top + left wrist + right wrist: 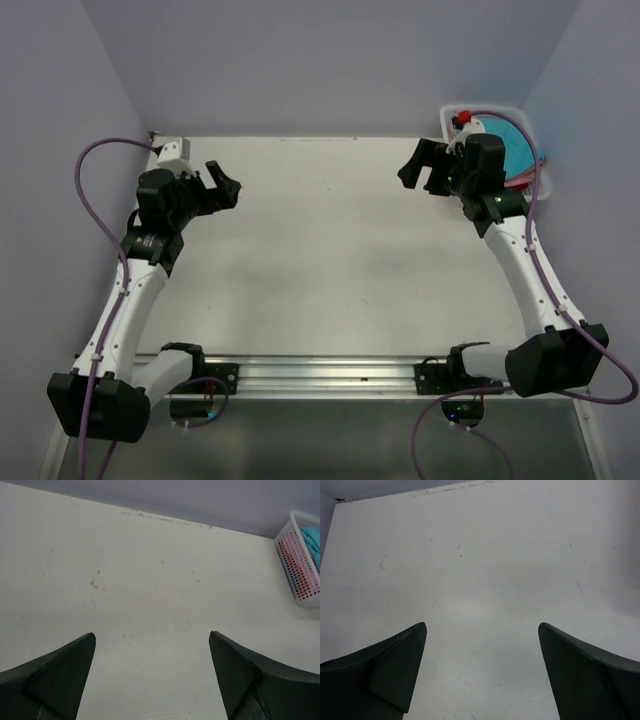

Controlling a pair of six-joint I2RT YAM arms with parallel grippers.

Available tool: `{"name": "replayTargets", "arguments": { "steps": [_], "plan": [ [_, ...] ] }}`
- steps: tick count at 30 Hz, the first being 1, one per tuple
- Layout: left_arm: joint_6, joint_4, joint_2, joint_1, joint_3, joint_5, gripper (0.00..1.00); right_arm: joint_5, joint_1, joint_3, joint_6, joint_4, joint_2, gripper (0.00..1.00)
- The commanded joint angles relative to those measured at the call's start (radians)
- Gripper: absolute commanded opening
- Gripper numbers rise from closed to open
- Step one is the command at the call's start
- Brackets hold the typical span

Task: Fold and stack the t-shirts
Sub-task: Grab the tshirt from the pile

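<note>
The left gripper [222,186] and right gripper [421,166] gape wide, empty. The t-shirts [312,540] in the basket [298,571] look limp, light — pinch an upper fold.

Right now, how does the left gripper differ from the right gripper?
The left gripper hangs over the far left corner of the table, apart from the white basket; the right gripper hangs just beside that basket. The left gripper faces the basket, so its camera shows the teal t-shirt inside; the right gripper faces away from it. Both are open and hold nothing.
</note>
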Motion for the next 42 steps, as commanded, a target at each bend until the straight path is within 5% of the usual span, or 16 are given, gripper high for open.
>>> {"name": "replayTargets", "arguments": {
  "steps": [1,8,12,17,24,34,42],
  "plan": [
    [-0.015,0.020,-0.028,0.003,0.018,0.009,1.00,-0.016,0.003,0.007,0.005,0.038,-0.012,0.99],
    [-0.053,0.070,-0.040,0.003,-0.020,0.055,1.00,0.142,0.003,0.068,-0.023,-0.014,0.101,0.99],
    [-0.029,0.092,-0.051,0.003,-0.031,0.074,1.00,0.442,-0.001,0.206,-0.039,-0.070,0.294,0.99],
    [0.013,0.026,-0.035,0.003,-0.008,0.106,1.00,0.576,-0.054,0.483,-0.035,-0.148,0.524,0.99],
    [0.041,-0.006,-0.092,0.003,-0.071,0.129,1.00,0.612,-0.128,0.945,-0.030,-0.320,0.844,0.99],
    [0.041,-0.008,-0.144,0.003,-0.130,0.146,1.00,0.607,-0.260,1.045,-0.003,-0.301,0.989,0.99],
    [0.039,0.014,-0.137,0.003,-0.160,0.141,1.00,0.410,-0.324,1.074,0.030,-0.301,1.058,0.98]
  ]
}}
